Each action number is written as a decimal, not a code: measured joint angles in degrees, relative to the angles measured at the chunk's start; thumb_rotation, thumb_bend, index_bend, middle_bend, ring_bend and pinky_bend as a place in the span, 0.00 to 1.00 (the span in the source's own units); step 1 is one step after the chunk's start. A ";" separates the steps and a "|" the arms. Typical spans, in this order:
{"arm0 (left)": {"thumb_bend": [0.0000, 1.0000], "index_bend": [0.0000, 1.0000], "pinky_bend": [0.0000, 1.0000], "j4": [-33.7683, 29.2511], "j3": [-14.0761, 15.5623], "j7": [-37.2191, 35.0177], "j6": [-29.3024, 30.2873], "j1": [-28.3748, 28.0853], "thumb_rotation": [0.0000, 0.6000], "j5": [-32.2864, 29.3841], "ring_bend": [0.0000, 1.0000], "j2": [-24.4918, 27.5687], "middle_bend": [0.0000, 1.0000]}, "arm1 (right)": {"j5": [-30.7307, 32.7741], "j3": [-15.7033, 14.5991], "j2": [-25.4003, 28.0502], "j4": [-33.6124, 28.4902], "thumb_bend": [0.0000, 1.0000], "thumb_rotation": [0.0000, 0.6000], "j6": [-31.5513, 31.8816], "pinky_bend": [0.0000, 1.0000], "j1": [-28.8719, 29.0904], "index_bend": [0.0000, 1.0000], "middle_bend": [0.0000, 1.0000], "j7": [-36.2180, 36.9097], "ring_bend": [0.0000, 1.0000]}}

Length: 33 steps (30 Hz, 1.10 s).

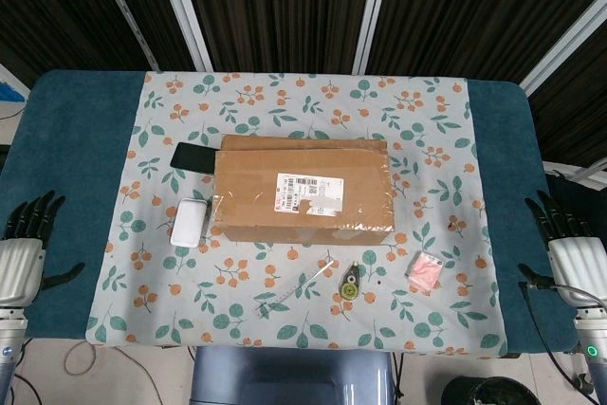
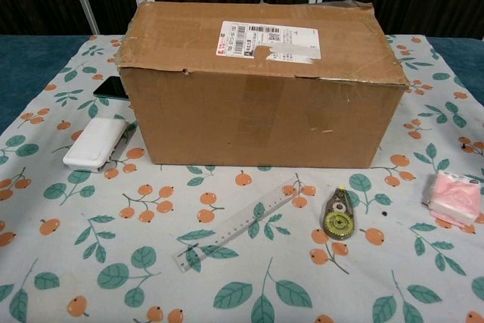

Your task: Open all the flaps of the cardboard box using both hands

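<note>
Dark slatted backdrop; teal table (image 1: 76,139) under a leaf-and-orange-fruit cloth (image 1: 427,120). Left hand (image 1: 27,234) at the near left table edge, fingers spread, holding nothing. Inward from it: black phone (image 1: 193,156), then white case (image 1: 189,223), both just beside the cardboard box (image 1: 303,189). Box centred between both hands, well apart from each, flaps shut, label and tape on top. Nearer than the box: clear ruler (image 2: 236,225), correction-tape dispenser (image 2: 337,215), pink packet (image 2: 455,199) toward the right hand. Right hand (image 1: 567,239) at the near right edge, fingers apart, empty. Hands seemingly parked wide, presumably ready for a reach to the flaps from both sides.
</note>
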 measured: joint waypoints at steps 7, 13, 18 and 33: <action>0.06 0.00 0.01 -0.12 0.02 -0.12 0.12 0.11 1.00 -0.03 0.00 0.10 0.00 | -0.23 -0.12 0.03 -0.15 0.18 1.00 0.01 0.18 0.02 0.00 0.00 -0.07 0.00; 0.06 0.00 0.01 -0.07 0.08 -0.52 0.03 0.19 1.00 -0.15 0.00 0.18 0.00 | -0.33 -0.14 0.01 -0.50 0.18 1.00 0.09 0.18 0.02 0.00 0.00 -0.29 0.00; 0.06 0.00 0.01 -0.47 -0.08 -0.69 -0.60 0.02 1.00 -0.79 0.00 0.18 0.00 | -0.11 0.05 -0.18 -0.54 0.19 1.00 0.12 0.18 0.06 0.00 0.00 -0.43 0.00; 0.57 0.00 0.09 -11.15 -4.87 4.05 -7.36 -6.66 1.00 -2.16 0.00 7.34 0.00 | 1.95 1.10 -1.22 -0.28 0.21 1.00 -0.97 0.18 0.45 0.00 0.00 1.65 0.00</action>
